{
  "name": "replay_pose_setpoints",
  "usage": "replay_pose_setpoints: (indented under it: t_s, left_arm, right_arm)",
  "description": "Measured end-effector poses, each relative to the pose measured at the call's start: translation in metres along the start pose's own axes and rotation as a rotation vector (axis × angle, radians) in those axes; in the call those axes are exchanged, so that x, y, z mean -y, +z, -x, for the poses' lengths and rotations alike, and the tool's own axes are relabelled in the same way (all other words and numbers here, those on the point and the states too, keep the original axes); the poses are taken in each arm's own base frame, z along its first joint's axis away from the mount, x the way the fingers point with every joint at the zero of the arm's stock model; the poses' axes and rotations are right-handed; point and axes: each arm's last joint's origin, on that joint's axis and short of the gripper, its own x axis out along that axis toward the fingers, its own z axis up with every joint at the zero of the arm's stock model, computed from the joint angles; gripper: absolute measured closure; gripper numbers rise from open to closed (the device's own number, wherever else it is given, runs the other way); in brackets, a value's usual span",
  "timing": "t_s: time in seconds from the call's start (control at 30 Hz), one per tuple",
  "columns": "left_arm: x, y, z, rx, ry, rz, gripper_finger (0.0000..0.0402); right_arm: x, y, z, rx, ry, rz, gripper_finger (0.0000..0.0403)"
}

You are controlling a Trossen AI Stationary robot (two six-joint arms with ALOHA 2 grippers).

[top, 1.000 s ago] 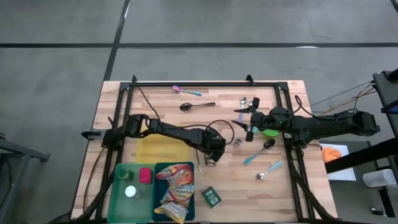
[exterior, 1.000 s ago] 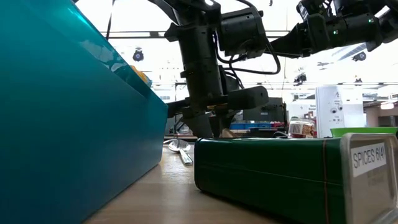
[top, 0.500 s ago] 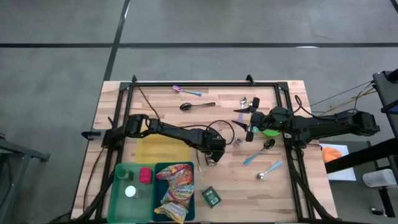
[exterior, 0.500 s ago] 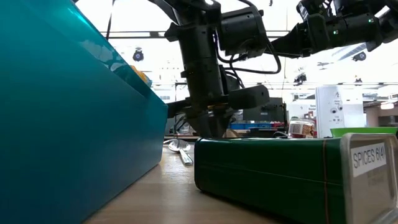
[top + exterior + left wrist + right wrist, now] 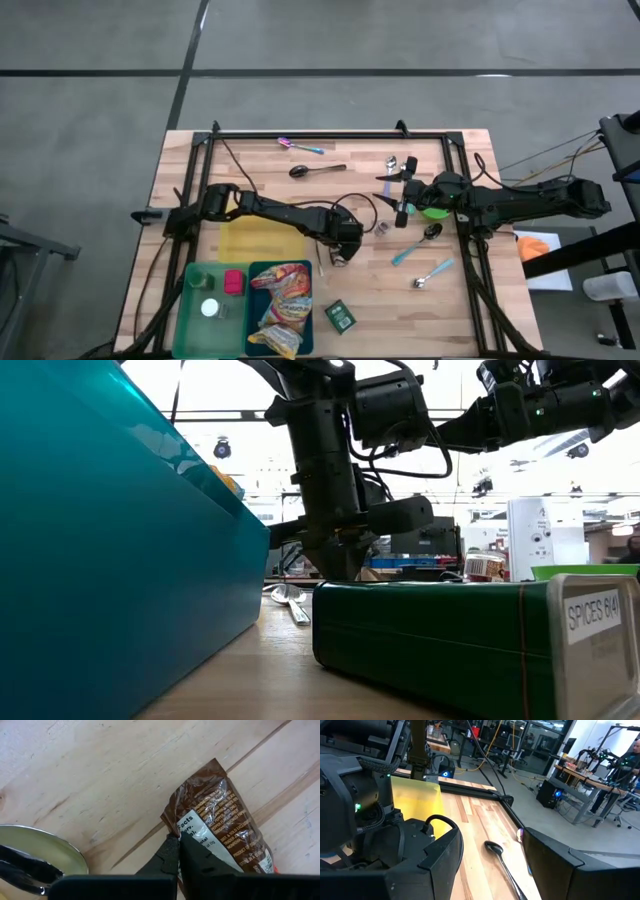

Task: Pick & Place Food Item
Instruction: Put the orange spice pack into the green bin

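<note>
Left tool (image 5: 178, 851) pressing down on the worktop (image 5: 100, 780), fingers pinching shut on the edge of the brown food packet (image 5: 222, 827) lying flat directly under its tips; teal bin (image 5: 282, 310) sitting just beside it. Right tool (image 5: 402, 196) hovering well apart, fingers standing half open with nothing between them, black spoon (image 5: 501, 861) lying ahead.

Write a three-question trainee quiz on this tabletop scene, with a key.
1. True or false: the left gripper is shut on the brown snack packet.
2. Which bin holds the snack bags: A) green bin, B) teal bin?
3. Fill in: the green tin reads ____.

Key: 1 true; 2 B; 3 SPICES.
</note>
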Motion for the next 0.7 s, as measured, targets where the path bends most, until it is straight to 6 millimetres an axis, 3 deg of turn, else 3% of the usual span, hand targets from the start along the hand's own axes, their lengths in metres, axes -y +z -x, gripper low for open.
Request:
replay_pose_setpoints:
  t_s: [0.7]
  left_arm:
    - [-0.004, 0.011, 0.042, 0.149, 0.005, -0.007, 0.0400]
  right_arm:
    - [0.000, -0.001, 0.000, -0.008, 0.001, 0.001, 0.0188]
